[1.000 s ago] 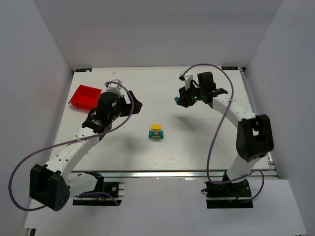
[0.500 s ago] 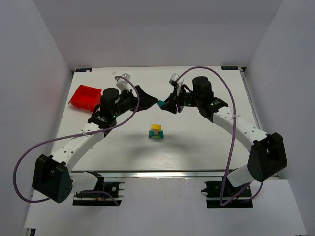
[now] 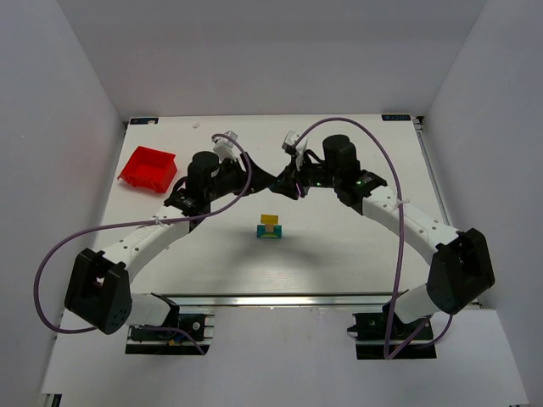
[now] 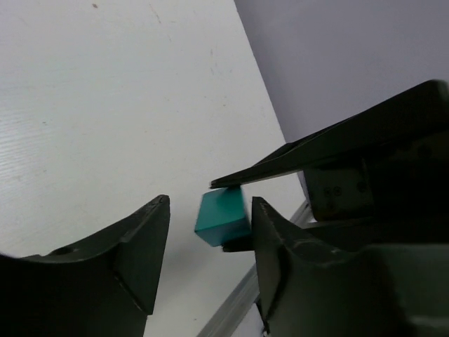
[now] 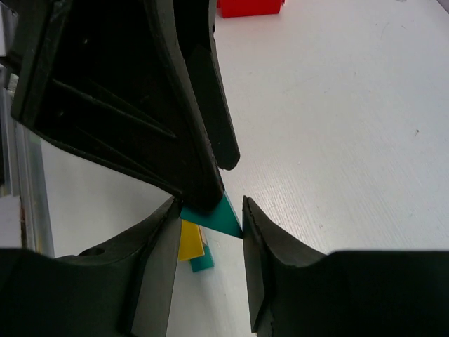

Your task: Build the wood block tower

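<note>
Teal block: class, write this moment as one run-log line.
right end effector: shut on teal block | left end effector: open, straddling it | wood block tower: apart, untouched, block not yet added

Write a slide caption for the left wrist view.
Open left fingers flank a small teal wooden block pinched between the right arm's black fingers.

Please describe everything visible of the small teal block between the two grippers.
The teal block is small, boxy and evenly painted, probably wood, with flat faces and crisp edges. It hangs tilted in the air above the table, pinched between the two fingers of the right gripper. The left gripper straddles it with jaws apart: a gap shows on one side; the other side is too close to tell.
</note>
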{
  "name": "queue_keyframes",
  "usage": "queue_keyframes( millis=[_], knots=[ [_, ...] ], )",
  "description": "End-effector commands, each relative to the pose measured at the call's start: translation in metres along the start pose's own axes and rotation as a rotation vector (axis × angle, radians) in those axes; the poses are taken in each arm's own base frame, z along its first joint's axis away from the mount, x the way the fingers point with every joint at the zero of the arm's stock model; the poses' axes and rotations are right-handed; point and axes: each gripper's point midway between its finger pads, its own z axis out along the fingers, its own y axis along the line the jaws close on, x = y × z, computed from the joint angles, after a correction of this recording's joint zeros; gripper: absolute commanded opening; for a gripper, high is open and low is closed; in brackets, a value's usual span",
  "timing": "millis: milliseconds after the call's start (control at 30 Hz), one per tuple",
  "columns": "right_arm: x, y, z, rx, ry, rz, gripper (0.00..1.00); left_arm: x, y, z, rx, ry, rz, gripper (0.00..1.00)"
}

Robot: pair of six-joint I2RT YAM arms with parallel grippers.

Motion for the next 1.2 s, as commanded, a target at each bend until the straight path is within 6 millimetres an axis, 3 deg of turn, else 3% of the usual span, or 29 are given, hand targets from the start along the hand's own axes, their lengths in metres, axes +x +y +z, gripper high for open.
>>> queue_keyframes(
  millis=[0,100,133,233,300,400,433,467,500,600,700,800,967,1000,1033,1167],
  knots=[
    [-0.024,-0.003,0.000,0.022,-0.040,-0.074,0.22,-0.017,-0.027,-0.005,0.068,-0.041,0.038,0.56],
    [-0.020,-0.006,0.001,0.040,-0.027,-0.078,0.24,-0.013,-0.029,-0.005,0.082,-0.023,0.040,0.36],
    [-0.021,-0.007,0.001,0.048,-0.026,-0.079,0.26,-0.012,-0.030,-0.006,0.093,-0.021,0.038,0.24],
    [-0.021,-0.008,-0.001,0.063,-0.025,-0.081,0.33,-0.011,-0.033,-0.006,0.110,-0.012,0.038,0.00],
    [-0.022,-0.008,-0.004,0.078,-0.029,-0.069,0.38,-0.010,-0.033,-0.006,0.115,-0.011,0.041,0.00],
    [-0.028,-0.010,-0.012,0.123,-0.064,-0.006,0.63,-0.014,-0.040,-0.009,0.154,-0.036,0.060,0.00],
    [-0.041,-0.010,-0.020,0.156,-0.115,0.023,0.64,-0.016,-0.044,-0.011,0.179,-0.059,0.072,0.00],
    [-0.032,-0.009,-0.023,0.172,-0.118,0.055,0.66,-0.019,-0.046,-0.012,0.193,-0.071,0.080,0.00],
    [-0.033,-0.009,-0.027,0.188,-0.142,0.074,0.76,-0.021,-0.048,-0.013,0.201,-0.082,0.084,0.00],
    [-0.043,0.000,-0.041,0.196,-0.237,0.118,0.88,-0.035,-0.060,-0.017,0.234,-0.123,0.103,0.00],
    [-0.055,-0.002,-0.053,0.215,-0.311,0.222,0.89,-0.043,-0.072,-0.025,0.270,-0.177,0.124,0.00],
    [-0.065,0.011,-0.058,0.130,-0.364,0.339,0.90,-0.053,-0.080,-0.034,0.308,-0.252,0.141,0.00],
    [-0.077,0.034,-0.068,-0.042,-0.477,0.524,0.89,-0.063,-0.093,-0.044,0.380,-0.308,0.203,0.00],
    [-0.096,0.040,-0.079,-0.105,-0.570,0.542,0.89,-0.061,-0.094,-0.044,0.395,-0.303,0.212,0.00],
    [-0.084,0.047,-0.077,-0.158,-0.570,0.572,0.89,-0.062,-0.097,-0.045,0.413,-0.312,0.218,0.00],
    [-0.103,0.068,-0.093,-0.377,-0.685,0.583,0.83,-0.060,-0.104,-0.048,0.470,-0.317,0.216,0.00]
  ],
)
